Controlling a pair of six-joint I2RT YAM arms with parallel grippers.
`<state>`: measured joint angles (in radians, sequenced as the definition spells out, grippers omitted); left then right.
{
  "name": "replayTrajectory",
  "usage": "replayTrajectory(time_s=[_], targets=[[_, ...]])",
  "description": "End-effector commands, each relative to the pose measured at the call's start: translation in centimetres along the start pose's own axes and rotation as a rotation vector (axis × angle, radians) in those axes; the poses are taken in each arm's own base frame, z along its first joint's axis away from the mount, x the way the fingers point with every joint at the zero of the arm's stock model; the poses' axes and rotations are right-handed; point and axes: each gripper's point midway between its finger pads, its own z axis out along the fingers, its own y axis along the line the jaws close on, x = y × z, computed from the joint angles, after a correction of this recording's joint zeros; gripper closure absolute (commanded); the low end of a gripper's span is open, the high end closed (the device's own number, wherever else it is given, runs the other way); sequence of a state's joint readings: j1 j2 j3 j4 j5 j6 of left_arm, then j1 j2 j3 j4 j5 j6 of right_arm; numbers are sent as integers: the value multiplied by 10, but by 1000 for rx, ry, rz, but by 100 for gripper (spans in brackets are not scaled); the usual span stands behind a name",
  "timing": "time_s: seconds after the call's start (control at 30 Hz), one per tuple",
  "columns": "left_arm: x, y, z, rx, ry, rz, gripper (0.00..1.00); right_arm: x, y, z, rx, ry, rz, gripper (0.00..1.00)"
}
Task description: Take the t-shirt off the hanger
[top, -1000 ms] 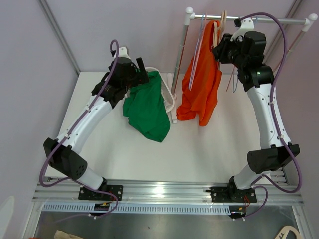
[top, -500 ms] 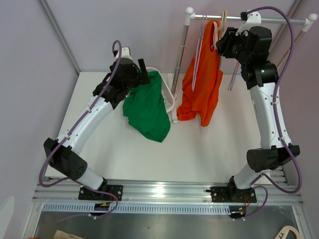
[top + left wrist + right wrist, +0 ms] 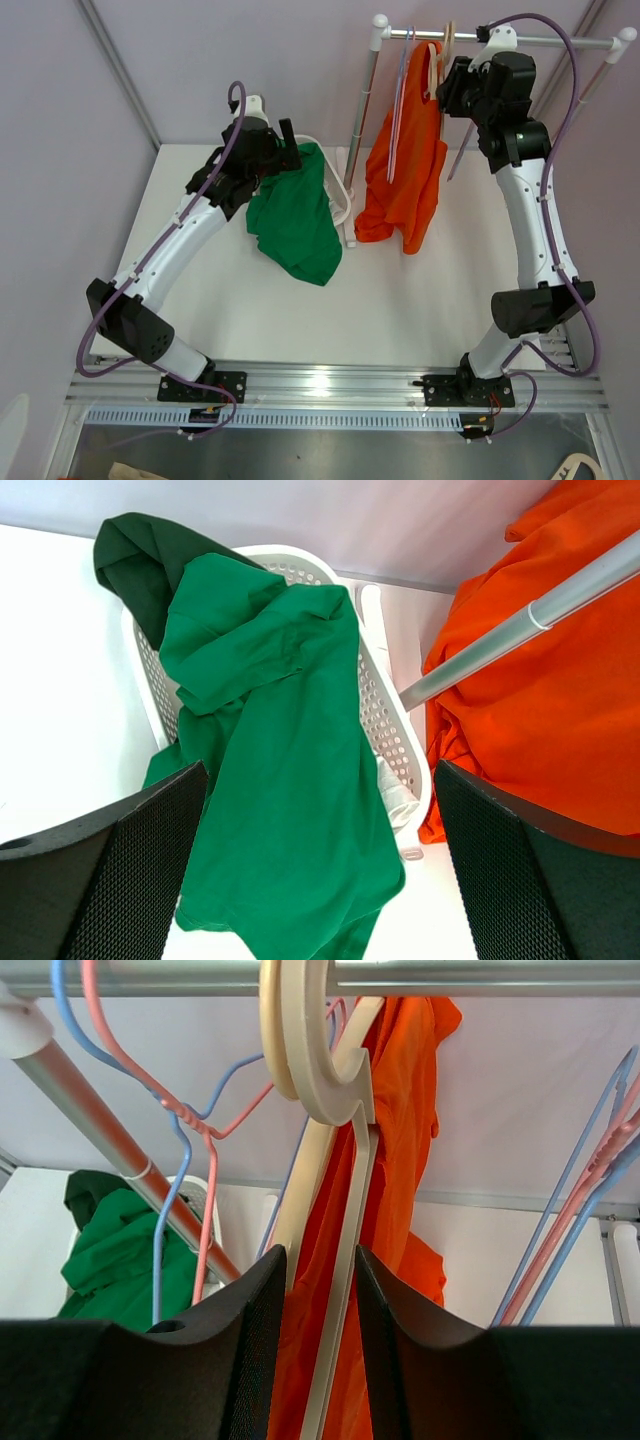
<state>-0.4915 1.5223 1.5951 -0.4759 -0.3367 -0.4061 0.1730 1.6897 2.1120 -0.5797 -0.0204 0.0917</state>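
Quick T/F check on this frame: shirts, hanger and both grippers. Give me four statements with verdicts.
1. The orange t-shirt hangs from a hanger hooked on the rail. True.
2. The green t-shirt lies flat on the table, clear of the basket. False: it is draped over the white basket.
3. The left gripper is shut on the green t-shirt. False: its fingers are wide apart above the shirt and hold nothing.
4. The right gripper has a finger on either side of the hanger, just below the rail. True.
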Motion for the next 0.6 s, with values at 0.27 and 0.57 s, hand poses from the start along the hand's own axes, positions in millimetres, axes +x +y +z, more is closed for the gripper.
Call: replayTrajectory(time_s=[0.27,0.57], targets=[[-23,-9,-18,52,-70,6,0,-4,-9,3,48,-10,-31,62],[-22,-11,-18,59,-68,10,1,14,-10,15,45,38,-36,62]])
